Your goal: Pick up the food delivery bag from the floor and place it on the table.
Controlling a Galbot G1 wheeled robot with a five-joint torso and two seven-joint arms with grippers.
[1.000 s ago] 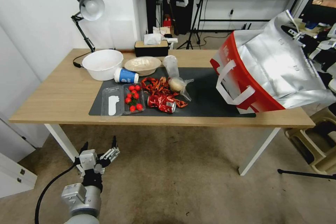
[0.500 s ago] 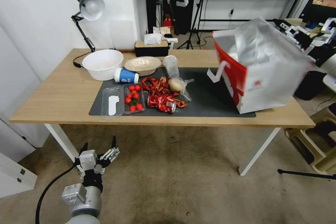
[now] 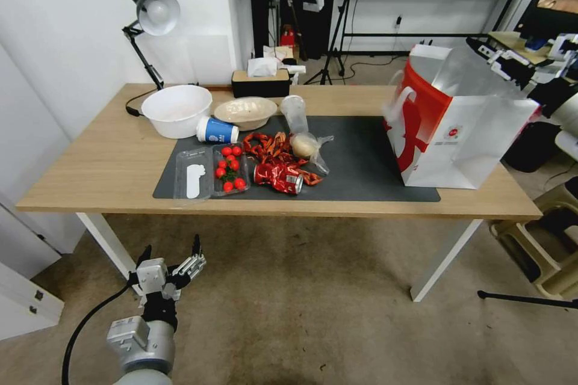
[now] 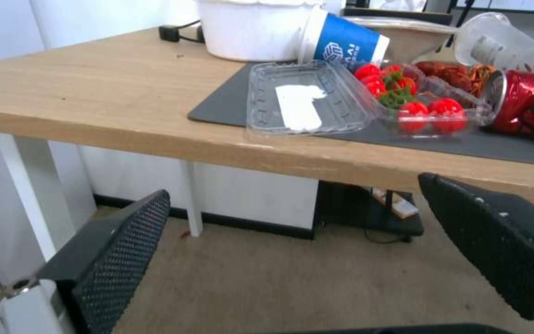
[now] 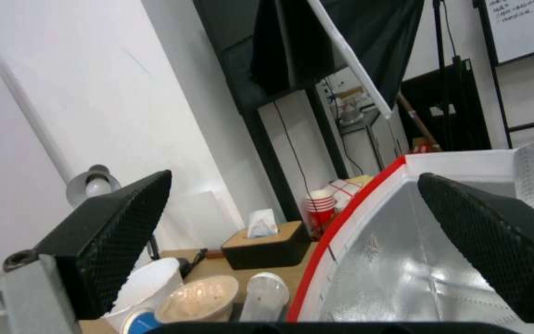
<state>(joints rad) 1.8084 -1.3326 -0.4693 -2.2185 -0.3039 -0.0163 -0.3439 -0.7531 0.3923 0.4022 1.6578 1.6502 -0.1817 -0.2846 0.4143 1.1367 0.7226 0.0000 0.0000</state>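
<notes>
Low on my left, my left gripper (image 3: 170,258) is hanging with its fingers spread over the worn brownish-grey floor (image 3: 313,325), idle. Further right, the large red-and-white paper food delivery bag (image 3: 457,126) is now standing upright on the right end of the long light-wood table (image 3: 90,156), no longer tipped and swinging as a second ago. At the far right, my right gripper (image 5: 292,260) is gaping open above the bag's foil-lined mouth, so I judge the placing done.
</notes>
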